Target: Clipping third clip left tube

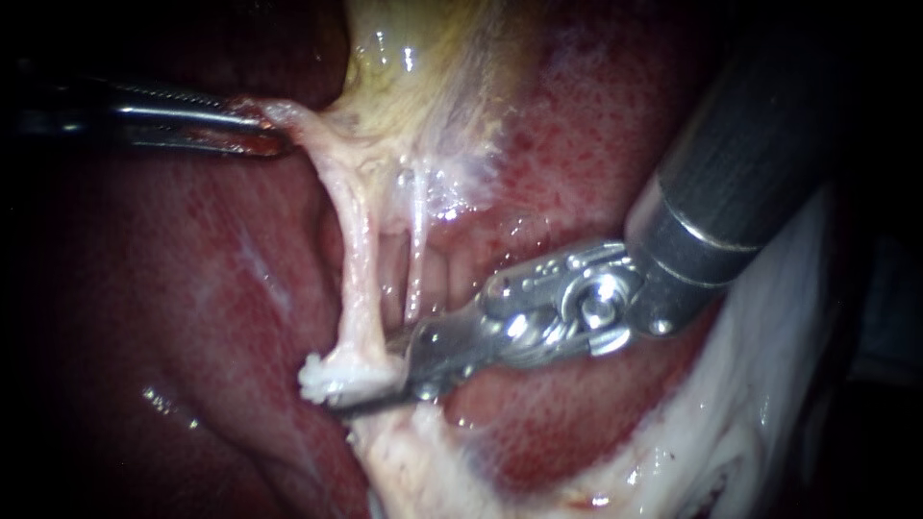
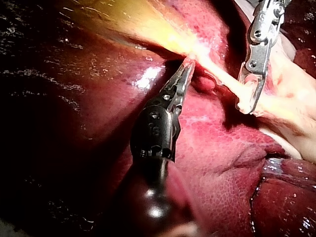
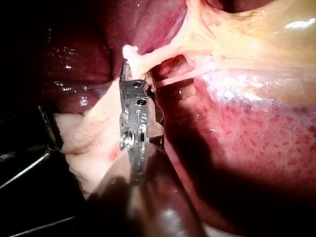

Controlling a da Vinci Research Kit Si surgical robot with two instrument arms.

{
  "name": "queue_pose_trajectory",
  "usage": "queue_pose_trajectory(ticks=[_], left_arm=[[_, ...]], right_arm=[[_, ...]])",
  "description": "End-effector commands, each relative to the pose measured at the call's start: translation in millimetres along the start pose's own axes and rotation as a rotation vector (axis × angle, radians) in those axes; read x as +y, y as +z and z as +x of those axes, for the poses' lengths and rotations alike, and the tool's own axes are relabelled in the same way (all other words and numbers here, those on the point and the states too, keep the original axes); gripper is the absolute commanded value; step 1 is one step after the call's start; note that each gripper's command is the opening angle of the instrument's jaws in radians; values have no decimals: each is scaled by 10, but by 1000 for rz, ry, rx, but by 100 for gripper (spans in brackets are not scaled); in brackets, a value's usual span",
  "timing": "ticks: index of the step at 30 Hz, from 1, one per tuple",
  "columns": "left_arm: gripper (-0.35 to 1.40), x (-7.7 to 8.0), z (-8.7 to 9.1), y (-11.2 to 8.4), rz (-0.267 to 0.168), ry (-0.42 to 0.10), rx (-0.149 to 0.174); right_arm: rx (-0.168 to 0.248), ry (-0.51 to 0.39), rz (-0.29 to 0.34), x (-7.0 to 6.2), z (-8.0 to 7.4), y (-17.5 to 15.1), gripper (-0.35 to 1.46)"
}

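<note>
The left tube (image 1: 354,259) is a pale strand that runs down from the yellowish gallbladder (image 1: 423,67) to a white clip. My right instrument (image 1: 370,389) comes in from the upper right, and its jaws are shut across the lower end of this tube, at the clip. The white clip shows on the tube. My left instrument (image 1: 264,130) enters from the left, its jaws shut on the pale tissue at the tube's upper end, holding it taut. In the wrist views the tube (image 2: 222,81) crosses the right instrument (image 2: 245,104) (image 3: 127,66). The left instrument (image 2: 188,61) grips where the gallbladder narrows.
A thinner second tube (image 1: 415,259) hangs just right of the left tube. Dark red liver (image 1: 192,288) lies behind and on both sides. Whitish fatty tissue (image 1: 750,404) spreads under the right instrument's shaft (image 1: 750,163).
</note>
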Motion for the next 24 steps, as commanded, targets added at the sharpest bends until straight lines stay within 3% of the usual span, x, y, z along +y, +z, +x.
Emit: queue_pose_trajectory(ticks=[1, 4, 8, 14, 17, 24], left_arm=[[-35, 0, 0, 0, 0, 0, 0], [-35, 0, 0, 0, 0, 0, 0], [-35, 0, -1, -1, -1, 0, 0], [-35, -2, -2, -2, -2, 1, 0], [-35, -3, -2, -3, -2, 1, 0], [-35, -3, -3, -4, -3, 2, 0]], right_arm=[[7, 0, 0, 0, 0, 0, 8], [55, 1, 5, 4, 2, 4, 37], [134, 1, -2, 10, 4, 9, 49], [151, -5, 0, 17, -2, 4, 49], [181, 15, 24, 21, -6, 1, 49], [263, 86, 142, 26, -13, -6, 50]])
